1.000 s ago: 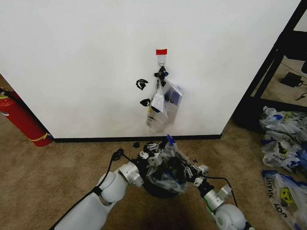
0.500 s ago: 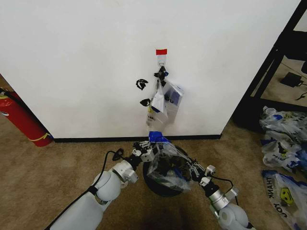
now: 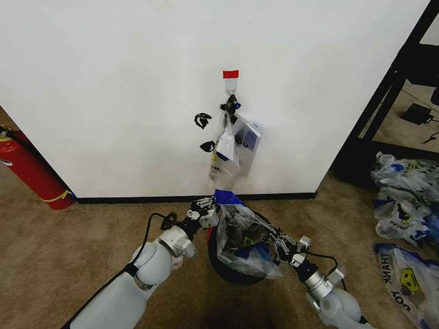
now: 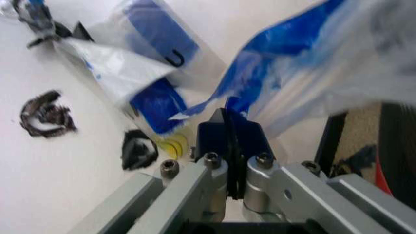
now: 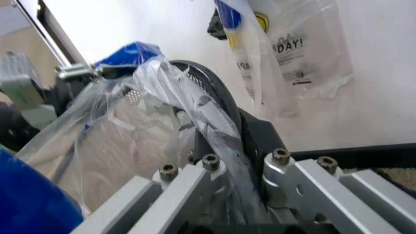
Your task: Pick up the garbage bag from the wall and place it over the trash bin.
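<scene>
The garbage bag (image 3: pixel 243 236) hangs stretched over the trash bin (image 3: pixel 230 271), left tool (image 3: pixel 208 203) clamped on its blue handle at eleven o'clock, right tool (image 3: pixel 280 241) clamped at three. I'd lower both evenly, keeping the mouth wide.

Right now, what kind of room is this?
Likely a lab or office test corner: plain white wall over brown carpet, a red fire extinguisher on the floor, and loose bags piled beside black shelving.

Arms: white rounded shells, silver wrist collars, black cables looped outside. Left pincer (image 4: pixel 232 139): grey metal links, hex screws, dark-blue pads.
</scene>
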You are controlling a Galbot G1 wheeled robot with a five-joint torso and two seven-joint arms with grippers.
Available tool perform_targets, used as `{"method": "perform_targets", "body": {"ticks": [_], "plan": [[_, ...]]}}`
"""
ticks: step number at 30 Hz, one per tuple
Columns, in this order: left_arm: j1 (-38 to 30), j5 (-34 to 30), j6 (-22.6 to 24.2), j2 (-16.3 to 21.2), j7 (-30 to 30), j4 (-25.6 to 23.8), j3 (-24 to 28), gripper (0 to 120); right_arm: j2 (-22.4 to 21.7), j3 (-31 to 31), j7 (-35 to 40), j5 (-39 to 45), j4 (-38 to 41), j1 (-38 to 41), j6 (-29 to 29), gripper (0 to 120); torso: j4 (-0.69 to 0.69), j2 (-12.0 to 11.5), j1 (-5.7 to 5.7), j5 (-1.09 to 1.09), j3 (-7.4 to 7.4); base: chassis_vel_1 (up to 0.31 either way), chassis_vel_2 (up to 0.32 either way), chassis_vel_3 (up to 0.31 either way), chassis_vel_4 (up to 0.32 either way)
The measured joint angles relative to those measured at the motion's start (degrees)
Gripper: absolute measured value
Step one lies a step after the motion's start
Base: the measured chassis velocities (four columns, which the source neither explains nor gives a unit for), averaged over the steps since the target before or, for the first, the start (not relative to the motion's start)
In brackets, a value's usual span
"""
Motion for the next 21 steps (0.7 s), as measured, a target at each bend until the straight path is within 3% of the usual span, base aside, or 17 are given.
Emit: {"method": "perform_targets", "body": {"ticks": [21], "plan": [[0.5, -0.4, -1.0, 2.5, 1.6, 1.3, -1.7, 0, -0.2, 1.0, -1.5, 6.3, 1.3, 0.0, -1.5, 1, 0.0, 0.0, 0.0, 0.0, 0.0, 0.0, 0.0, 0.0, 0.0]]}}
